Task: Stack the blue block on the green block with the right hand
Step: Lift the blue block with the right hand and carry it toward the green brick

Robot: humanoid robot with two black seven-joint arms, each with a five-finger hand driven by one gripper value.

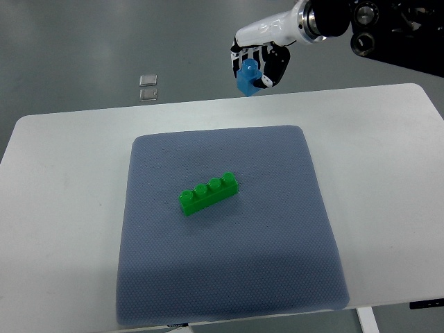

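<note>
Blue block in right hand

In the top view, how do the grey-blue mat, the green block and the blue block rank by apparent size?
1. Grey-blue fabric mat
2. Green four-stud plastic block
3. Small blue plastic block, raised in the right hand, so nearness may enlarge it.

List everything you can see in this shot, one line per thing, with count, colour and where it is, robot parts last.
green block: one, green, four studs, lying at the middle of the mat.
blue block: one, blue, held up beyond the table's far edge.
mat: one, grey-blue, covering the table's centre.
table: one, white.
small clear squares: two, transparent, on the floor past the table.
right hand: one, white and black, top right, gripping the blue block.
</note>
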